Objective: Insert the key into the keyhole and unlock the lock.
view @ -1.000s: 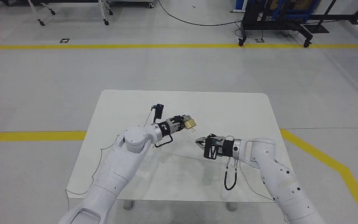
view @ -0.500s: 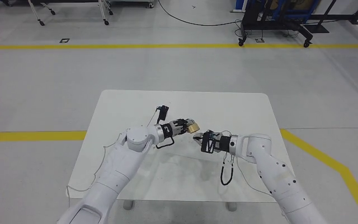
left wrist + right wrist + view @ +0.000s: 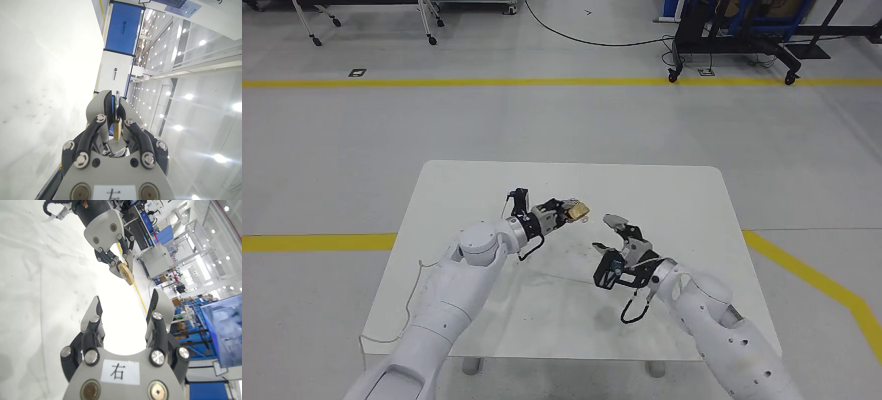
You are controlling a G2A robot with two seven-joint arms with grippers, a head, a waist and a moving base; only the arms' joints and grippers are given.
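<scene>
Brass lock [image 3: 125,274] clenched in left end effector [image 3: 114,98], raised off tabletop [image 3: 682,200], keyhole end facing right end effector [image 3: 125,300], key likely already inserted; right end effector released, empty.

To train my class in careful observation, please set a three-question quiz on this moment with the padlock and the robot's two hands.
1. True or false: the right hand is shut on the padlock.
2. Which one holds the padlock? A) the left hand B) the right hand C) neither
3. Fill in: the right hand is ____ and empty.
Key: 1 false; 2 A; 3 open.
</scene>
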